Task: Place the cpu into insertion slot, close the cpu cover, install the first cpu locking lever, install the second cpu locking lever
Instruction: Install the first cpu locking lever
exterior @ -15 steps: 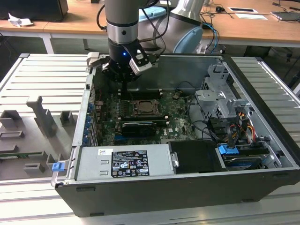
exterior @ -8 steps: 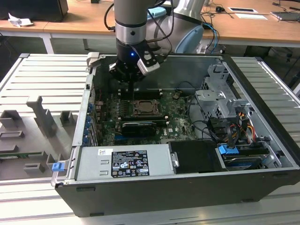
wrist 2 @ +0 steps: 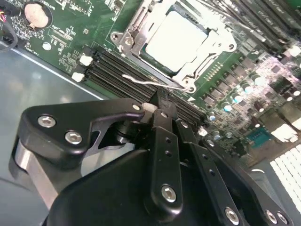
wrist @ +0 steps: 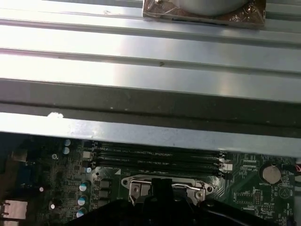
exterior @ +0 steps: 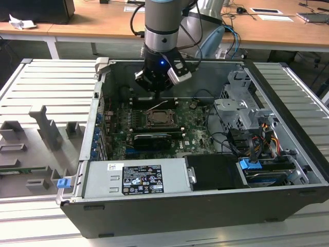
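Note:
The silvery cpu [wrist 2: 176,40] lies in the insertion slot [exterior: 160,119] on the green board. The silver cpu cover [wrist 2: 134,37] is folded down flat around it. A thin wire locking lever [wrist 2: 138,81] stands raised from the socket's corner, slanting out over the memory slots. My gripper [wrist 2: 161,100] is shut, its black tips near this lever but not touching it. In the exterior view the gripper [exterior: 156,87] hangs inside the open case just behind the socket. In the first wrist view the gripper [wrist: 160,188] stands in front of the cover's edge [wrist: 136,183].
Long black memory slots [wrist 2: 113,70] lie between the socket and the case's rear wall [wrist: 150,61]. A coin battery [wrist 2: 37,14] sits on the board. The power supply [exterior: 136,177] fills the case front, and a drive cage [exterior: 239,108] with cables stands at the exterior view's right.

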`<state>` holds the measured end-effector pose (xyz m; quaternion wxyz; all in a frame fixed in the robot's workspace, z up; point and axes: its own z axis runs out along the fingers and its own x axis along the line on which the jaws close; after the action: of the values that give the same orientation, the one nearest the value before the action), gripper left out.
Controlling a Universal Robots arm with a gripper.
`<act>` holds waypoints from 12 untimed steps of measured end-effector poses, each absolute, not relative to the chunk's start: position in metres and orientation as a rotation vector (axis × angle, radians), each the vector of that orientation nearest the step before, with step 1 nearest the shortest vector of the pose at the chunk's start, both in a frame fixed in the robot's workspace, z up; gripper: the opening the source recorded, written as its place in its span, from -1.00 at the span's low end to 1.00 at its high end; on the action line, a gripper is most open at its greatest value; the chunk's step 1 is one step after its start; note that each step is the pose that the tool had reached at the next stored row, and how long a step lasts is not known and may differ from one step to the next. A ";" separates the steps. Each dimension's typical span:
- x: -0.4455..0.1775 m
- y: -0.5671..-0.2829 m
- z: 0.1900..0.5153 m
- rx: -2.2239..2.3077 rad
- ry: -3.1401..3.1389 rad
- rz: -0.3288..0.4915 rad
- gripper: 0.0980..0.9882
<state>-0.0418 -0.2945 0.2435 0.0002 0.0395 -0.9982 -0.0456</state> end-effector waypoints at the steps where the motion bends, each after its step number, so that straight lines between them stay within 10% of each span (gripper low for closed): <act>1: -0.041 -0.294 0.240 0.124 -3.135 -0.143 -0.98; 12: -0.037 -0.288 0.229 0.122 -3.136 -0.144 -0.98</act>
<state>-0.0368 -0.2884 0.2289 0.0002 0.0388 -0.9982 -0.0458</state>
